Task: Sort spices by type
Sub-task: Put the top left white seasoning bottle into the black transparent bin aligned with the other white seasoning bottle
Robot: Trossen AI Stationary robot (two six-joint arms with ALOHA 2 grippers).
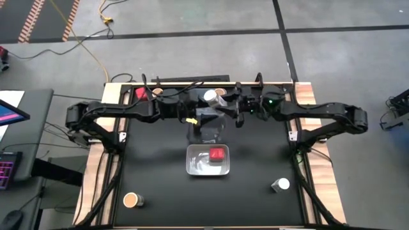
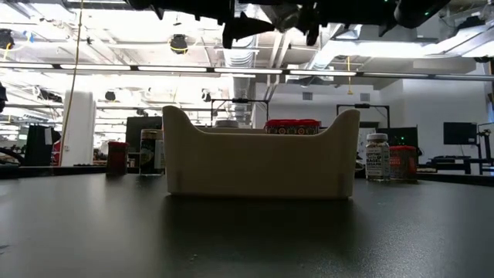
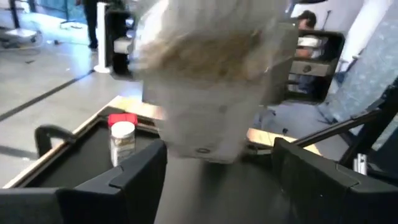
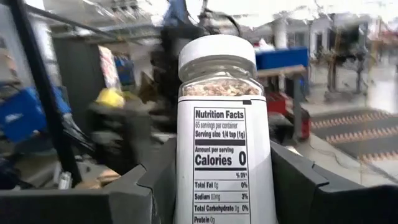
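I couldn't make out the blurred jar [image 3: 211,81] filling my left wrist view. At six o'clock, my right wrist view cropped the white-topped jar [image 4: 217,137].

Floor: grey concrete [image 1: 192,57] with dark seams, filling the upper part of the high view.
Cable: a yellow cable [image 1: 89,45] snakes across the floor at upper left.
Floor marking: orange-and-white striped strips [image 1: 29,19] at the far upper left.
Bench: black top [image 1: 160,191] with pale wooden edges [image 1: 96,160].
Side desk: a monitor corner [image 1: 11,112] and keyboard [image 1: 6,169] at the left edge.
Ceiling: white ducts and long light strips [image 2: 154,69] across the top of the low view.
Far wall: white, at the right [image 2: 455,100].
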